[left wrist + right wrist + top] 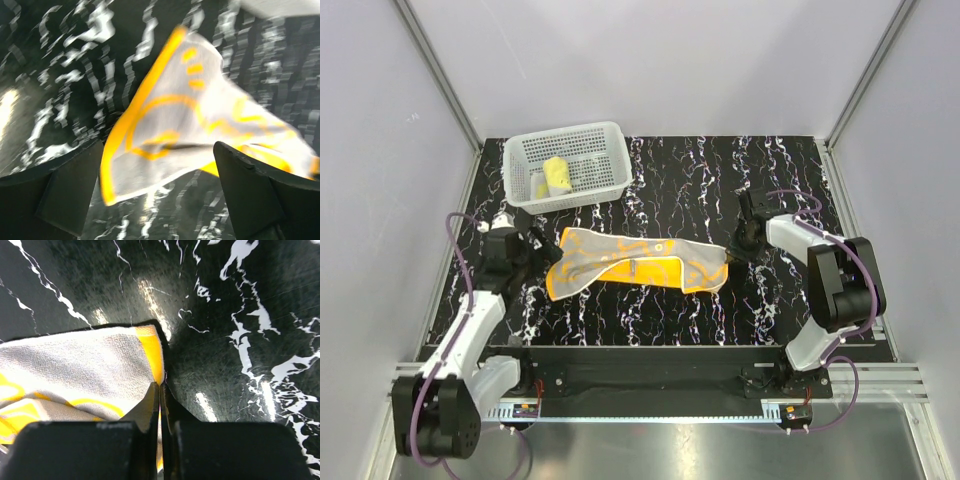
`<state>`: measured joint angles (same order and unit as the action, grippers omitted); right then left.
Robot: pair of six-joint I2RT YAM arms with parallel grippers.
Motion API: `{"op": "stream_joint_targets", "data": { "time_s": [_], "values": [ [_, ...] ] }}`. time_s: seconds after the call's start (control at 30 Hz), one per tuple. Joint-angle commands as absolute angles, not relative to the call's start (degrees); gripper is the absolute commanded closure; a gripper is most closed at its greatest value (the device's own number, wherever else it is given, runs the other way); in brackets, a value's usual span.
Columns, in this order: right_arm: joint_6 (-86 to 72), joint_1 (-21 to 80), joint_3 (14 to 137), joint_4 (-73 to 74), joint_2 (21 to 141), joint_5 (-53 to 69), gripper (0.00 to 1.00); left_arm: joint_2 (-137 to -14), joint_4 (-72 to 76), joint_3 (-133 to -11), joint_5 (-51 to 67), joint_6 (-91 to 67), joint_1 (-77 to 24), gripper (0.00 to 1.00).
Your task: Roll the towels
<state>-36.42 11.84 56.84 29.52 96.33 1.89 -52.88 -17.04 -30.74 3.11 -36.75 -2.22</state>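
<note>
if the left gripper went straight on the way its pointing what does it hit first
The orange towel: its corner lies straight ahead of the left gripper, framed by the open fingers. The view is blurred, so how far off it is remains unclear.

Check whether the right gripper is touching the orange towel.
Touching. In the right wrist view the right gripper is shut on the edge of the orange towel, with orange cloth showing between its jaws.
</note>
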Motion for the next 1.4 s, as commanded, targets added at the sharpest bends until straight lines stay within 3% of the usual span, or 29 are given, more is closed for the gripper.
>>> {"op": "stream_joint_targets", "data": {
  "time_s": [0.0,0.23,0.53,0.6,0.7,0.8,1.0,1.13,1.37],
  "values": [
    [-35.7,11.6,56.3,27.9,97.0,3.8,1.0,-56.7,-20.7,-31.5,-4.2,-35.9,-2.7,0.01],
    [-34.7,11.6,59.9,29.2,98.7,1.8,0.99,-54.1,-21.0,-30.9,-0.4,-38.3,-3.1,0.01],
    [-31.3,11.6,76.4,34.5,106.1,-3.9,0.99,-49.3,-23.4,-25.1,5.6,-42.3,-6.2,0.01],
    [-30.1,11.5,78.0,35.0,107.7,-4.1,0.85,-48.7,-22.9,-23.1,6.5,-42.7,-6.2,0.01],
    [-28.9,11.5,79.5,37.0,108.1,-6.4,0.37,-48.2,-22.1,-22.2,7.2,-43.2,-6.4,0.01],
    [-29.4,11.5,76.7,37.4,103.6,-8.7,0.18,-48.3,-22.0,-22.6,7.4,-42.8,-6.5,0.01],
    [-32.9,11.6,69.2,38.7,91.0,-6.2,0.17,-48.6,-20.8,-22.6,8.3,-42.5,-7.0,0.02],
    [-38.2,11.8,57.2,29.0,83.6,11.5,0.17,-48.0,-20.1,-21.3,8.1,-42.5,-7.6,0.02],
    [-43.5,15.5,50.4,23.6,83.6,16.1,0.19,-48.4,-19.2,-20.1,9.0,-42.2,-7.9,0.02]
  ]
}}
